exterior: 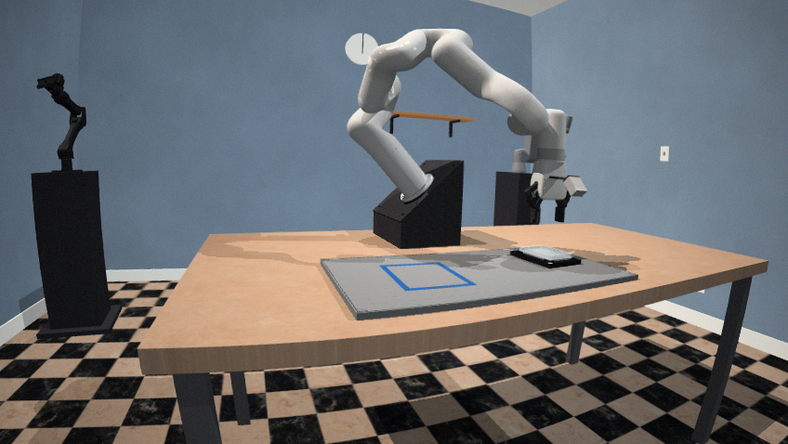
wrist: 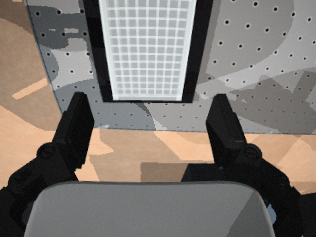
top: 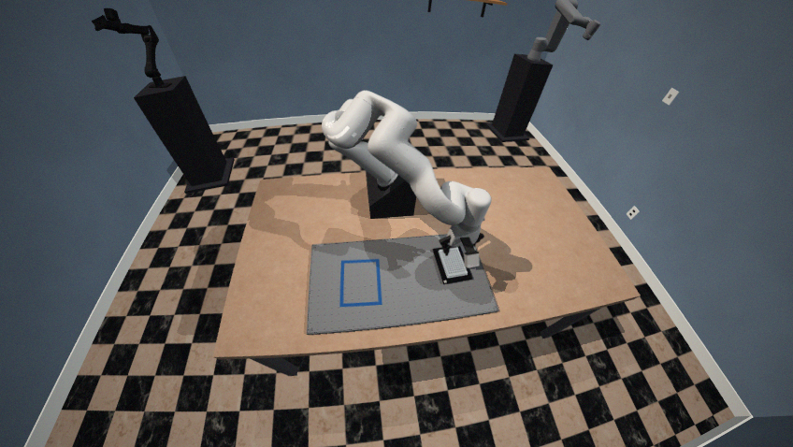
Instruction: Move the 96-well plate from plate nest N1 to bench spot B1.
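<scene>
On the left of the grey perforated deck plate (top: 399,310) that lies on the curved tan wooden table (top: 266,310), the blue taped rectangular outline (top: 360,282) of the bench spot holds nothing inside its border. Well apart from it, toward the deck's right end, the white gridded 96-well plate (top: 454,265) lies flat and right way up in the black rectangular plate nest (top: 443,276), whose dark frame rims it on every side; in the exterior view the plate (exterior: 545,254) and its nest (exterior: 573,261) sit low on the deck's far right corner. The white jointed robot arm (top: 410,161) reaches out from its black slanted pedestal (exterior: 436,220) and carries the black 2-fingered gripper (exterior: 545,208) clearly above the table, just behind the plate's far end. In the wrist view the gripper (wrist: 150,129) has its jaws spread fully wide with nothing between them; 1 black finger (wrist: 75,126) stands left and the other right, both short of the plate (wrist: 148,42), whose long sides run straight away between them, near the table edge of the deck (wrist: 266,33).
</scene>
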`<control>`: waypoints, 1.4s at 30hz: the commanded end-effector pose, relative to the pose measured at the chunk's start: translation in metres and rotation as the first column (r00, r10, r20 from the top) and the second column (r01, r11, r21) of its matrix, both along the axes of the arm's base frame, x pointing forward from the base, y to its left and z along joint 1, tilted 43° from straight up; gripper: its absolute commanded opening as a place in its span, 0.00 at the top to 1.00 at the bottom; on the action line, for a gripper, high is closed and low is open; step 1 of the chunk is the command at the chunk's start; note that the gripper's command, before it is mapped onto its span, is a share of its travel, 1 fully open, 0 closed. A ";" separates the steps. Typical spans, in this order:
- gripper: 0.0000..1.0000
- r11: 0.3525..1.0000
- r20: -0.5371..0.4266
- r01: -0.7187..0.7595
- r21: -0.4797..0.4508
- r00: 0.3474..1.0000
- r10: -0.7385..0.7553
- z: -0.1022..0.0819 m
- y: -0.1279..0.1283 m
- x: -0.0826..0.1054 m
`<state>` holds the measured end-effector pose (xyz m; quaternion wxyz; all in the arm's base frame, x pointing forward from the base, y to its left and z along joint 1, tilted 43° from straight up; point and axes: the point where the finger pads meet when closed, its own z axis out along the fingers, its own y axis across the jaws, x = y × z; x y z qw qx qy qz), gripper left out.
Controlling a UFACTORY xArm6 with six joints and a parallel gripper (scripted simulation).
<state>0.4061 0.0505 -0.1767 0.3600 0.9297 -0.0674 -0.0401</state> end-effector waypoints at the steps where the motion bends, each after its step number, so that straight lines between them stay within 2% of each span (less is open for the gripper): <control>1: 0.00 1.000 0.003 -0.003 0.001 1.000 0.003 -0.001 0.004 0.002; 13: 0.00 1.000 0.003 -0.003 0.001 1.000 0.003 -0.001 0.004 0.002; 42: 0.00 1.000 0.003 -0.003 0.001 1.000 0.003 -0.035 -0.026 -0.004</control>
